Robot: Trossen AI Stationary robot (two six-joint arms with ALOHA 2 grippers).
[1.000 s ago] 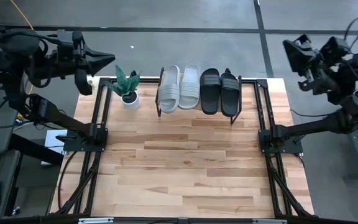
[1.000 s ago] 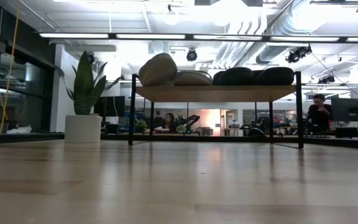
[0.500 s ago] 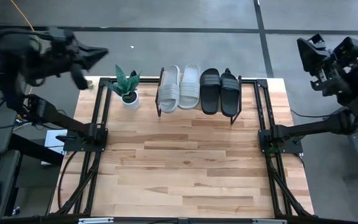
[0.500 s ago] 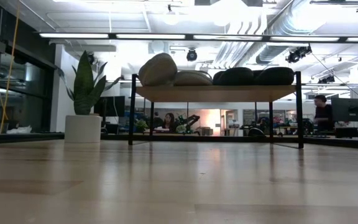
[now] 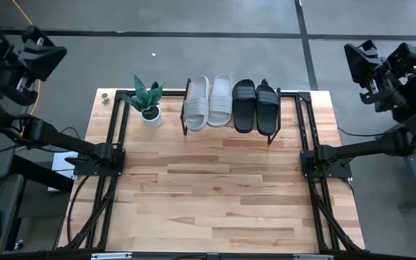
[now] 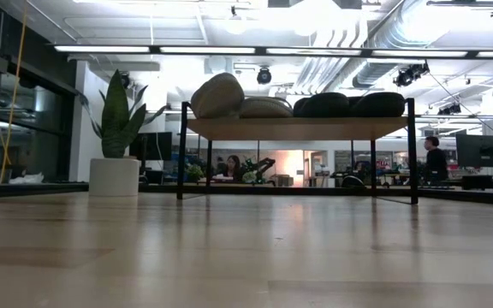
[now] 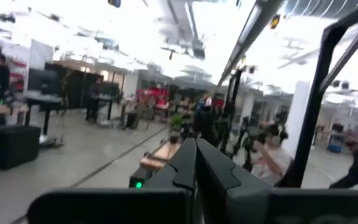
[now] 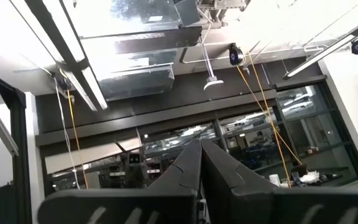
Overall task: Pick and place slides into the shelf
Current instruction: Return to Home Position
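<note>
1. The wooden tabletop [image 5: 215,195] carries the shelf [image 6: 298,128] at its far edge, midway between the two arm bases. The board in front of the shelf is bare wood.

2. The left arm [image 5: 20,123] is folded up beyond the table edge, well apart from the shelf on its left-arm side. The right arm [image 5: 388,141] is folded up in the same manner, well apart from the shelf on the opposite side.

3. The shelf stands upright on thin black legs. Its light plank top holds all four slides in one row, side by side, with their long axes running from the front of the shelf to its rear.

4. Row order, from the left-arm end of the shelf:
- pale slide [image 5: 196,103], turned slightly out of line; in the low view it sits higher than the others, tilted;
- second pale slide [image 5: 220,101], just beside the first;
- black slide [image 5: 244,105];
- second black slide [image 5: 267,109], at the right-arm end of the shelf.

5. A small potted plant [image 5: 149,101] stands on the table just beside the left-arm end of the shelf, not touching it.

6. The left gripper [image 7: 196,143] is raised off the table, far from the shelf. Its two fingers are pressed together with no gap, and nothing is held between them.

7. The right gripper [image 8: 201,144] is likewise raised, far from the shelf. Its fingers are fully closed against each other and hold nothing.

8. In the low view, a person [image 6: 435,161] stands in the room behind the right-arm end of the shelf.
</note>
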